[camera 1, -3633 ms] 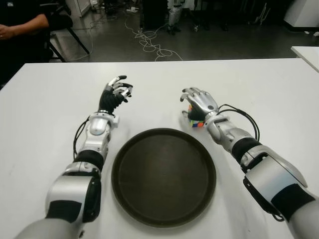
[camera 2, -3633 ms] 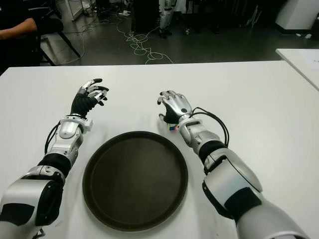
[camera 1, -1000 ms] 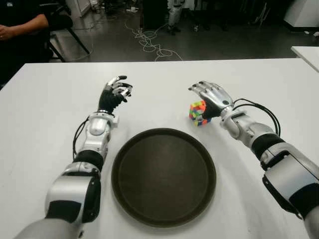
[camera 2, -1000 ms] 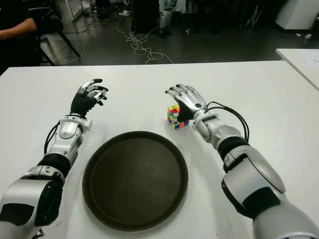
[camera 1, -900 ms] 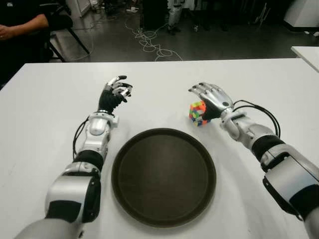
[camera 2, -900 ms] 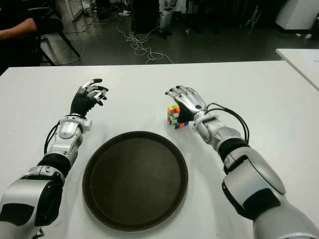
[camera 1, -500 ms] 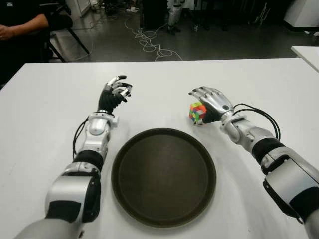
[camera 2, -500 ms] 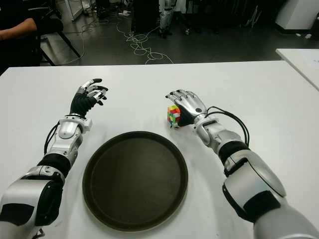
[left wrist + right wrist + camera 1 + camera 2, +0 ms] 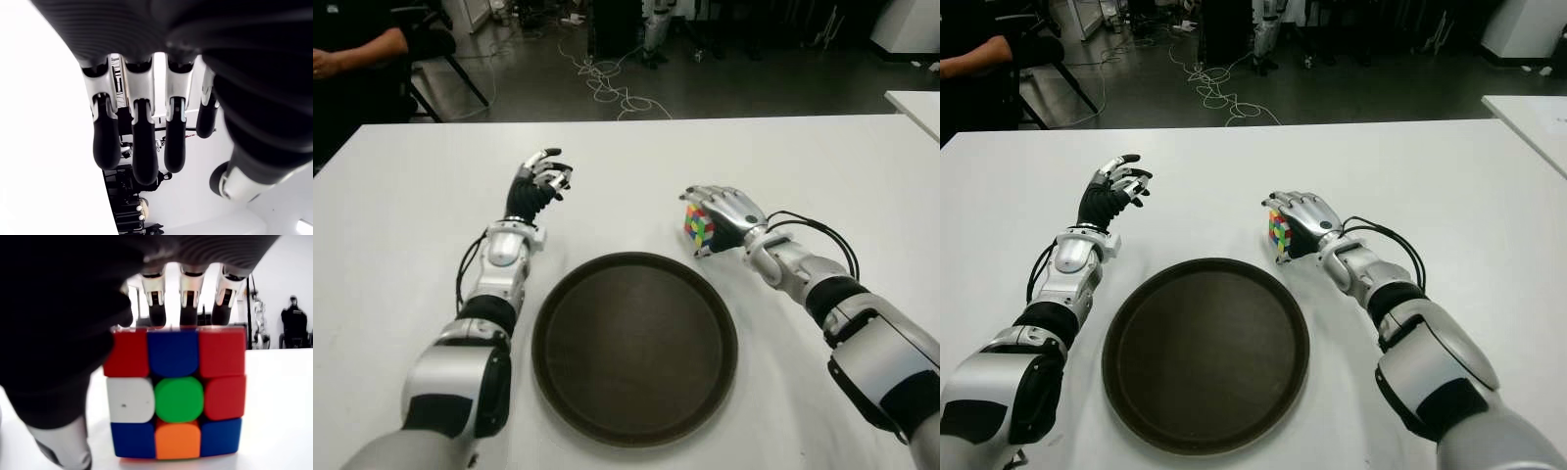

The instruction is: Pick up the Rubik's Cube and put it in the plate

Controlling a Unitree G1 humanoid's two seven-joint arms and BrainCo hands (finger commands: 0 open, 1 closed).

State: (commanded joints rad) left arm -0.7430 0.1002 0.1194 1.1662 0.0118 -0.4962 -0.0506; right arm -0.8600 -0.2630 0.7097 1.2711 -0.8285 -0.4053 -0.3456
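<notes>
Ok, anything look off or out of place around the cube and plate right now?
Nothing stands out. The Rubik's Cube is intact, with the right robot hand curled over it beside the plate's far right rim. The plate lies flat and holds nothing. The left robot hand is idle, left of the plate.

the right hand [image 9: 1304,223] wraps its fingers over the rubik's cube [image 9: 1279,233] just past the far right rim of the plate [image 9: 1205,353], mid-table [image 9: 1449,186]. the left hand [image 9: 1112,191] shows toward the table's left edge, fingers curled.
</notes>
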